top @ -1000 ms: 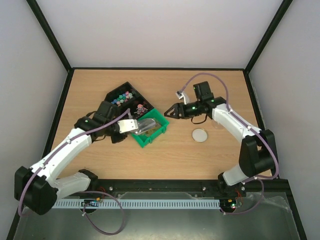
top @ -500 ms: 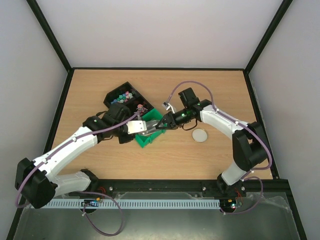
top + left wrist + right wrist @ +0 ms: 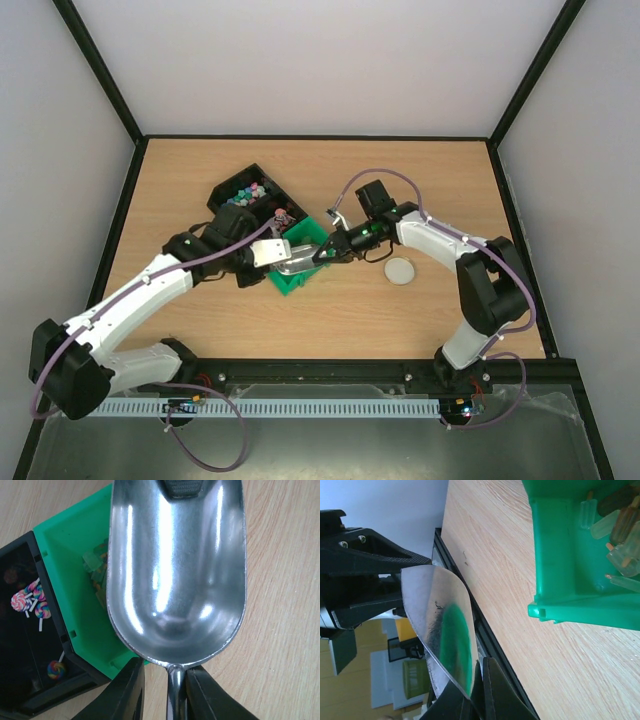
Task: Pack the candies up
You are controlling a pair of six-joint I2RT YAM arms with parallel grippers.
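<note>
The metal scoop (image 3: 295,259) hangs empty over the near edge of the green bin (image 3: 287,282). My left gripper (image 3: 167,668) stands around the scoop's handle (image 3: 175,695), open; one finger is apart from it and the other touches it. My right gripper (image 3: 480,674) is shut on the scoop's (image 3: 445,640) front lip, and its finger pad (image 3: 182,487) shows inside the bowl (image 3: 175,565). Pale yellowish candies (image 3: 97,572) lie in the green bin (image 3: 65,565) and show as candies (image 3: 620,530) in the right wrist view. Coloured candies (image 3: 246,192) lie in the black bin (image 3: 225,190).
A round white lid (image 3: 400,271) lies flat on the wood to the right of the bins, under the right forearm. Lollipops (image 3: 30,602) lie in the black bin's near compartment. Black frame rails border the table on all sides.
My right gripper swung left from mid-table to the scoop and shut on its front lip. My left gripper's jaws loosened around the handle. The scoop shifted slightly right.
</note>
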